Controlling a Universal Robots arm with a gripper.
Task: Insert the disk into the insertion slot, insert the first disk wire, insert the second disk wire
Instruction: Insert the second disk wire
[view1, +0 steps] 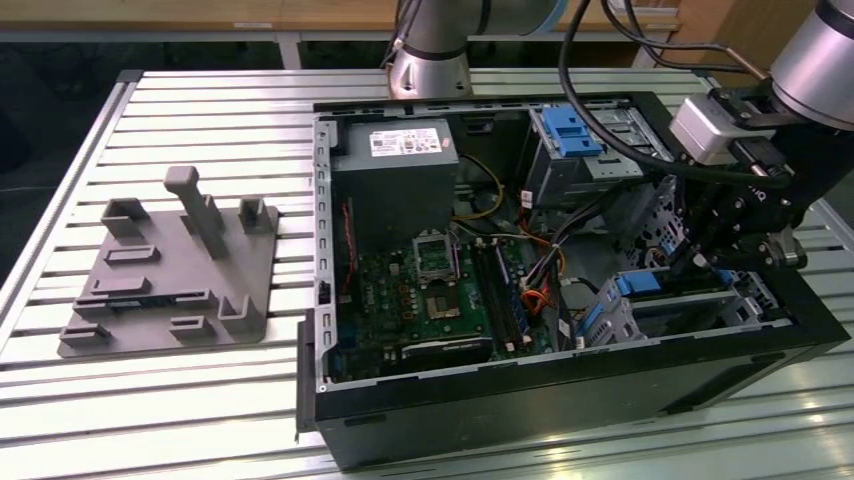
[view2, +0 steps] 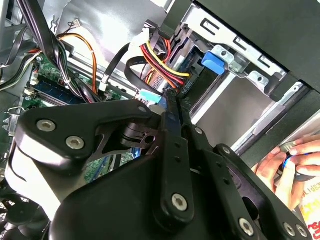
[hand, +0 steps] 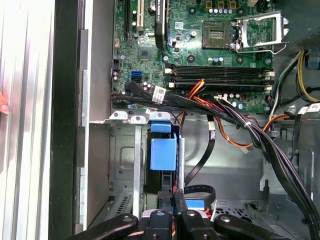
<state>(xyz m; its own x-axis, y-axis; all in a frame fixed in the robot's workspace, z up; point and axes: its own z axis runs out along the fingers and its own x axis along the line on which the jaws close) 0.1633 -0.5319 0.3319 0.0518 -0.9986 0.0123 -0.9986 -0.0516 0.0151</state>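
The gripper (view1: 703, 262) hangs inside the open computer case (view1: 561, 400), at the case's end on the exterior view's right, just above the drive bays. In both wrist views its two black fingers (view2: 172, 125) stand pressed together with no gap showing, clenched; whether they pinch a thin connector at their tips I cannot tell. In the first wrist view the gripper (hand: 172, 195) sits right at the near end of the disk (hand: 163, 152), whose bright blue carrier shows on top.

The disk is seated on edge in the insertion slot (hand: 125, 165), the grey sheet-metal cage at the case's corner beside the black side wall. In the exterior view the disk's blue (view1: 643, 283) peeks out just beside the gripper.

A bundle of red, yellow and black wires (view2: 150, 60) loops close to the fingertips, and a light blue connector (view2: 149, 96) lies just beside them. The green motherboard (view1: 427, 290) fills the case's middle. A grey fixture (view1: 174, 270) lies on the slatted table (view1: 160, 400), well apart from the case. A person's hand (view2: 285, 165) shows at the case's outer edge in the second wrist view.
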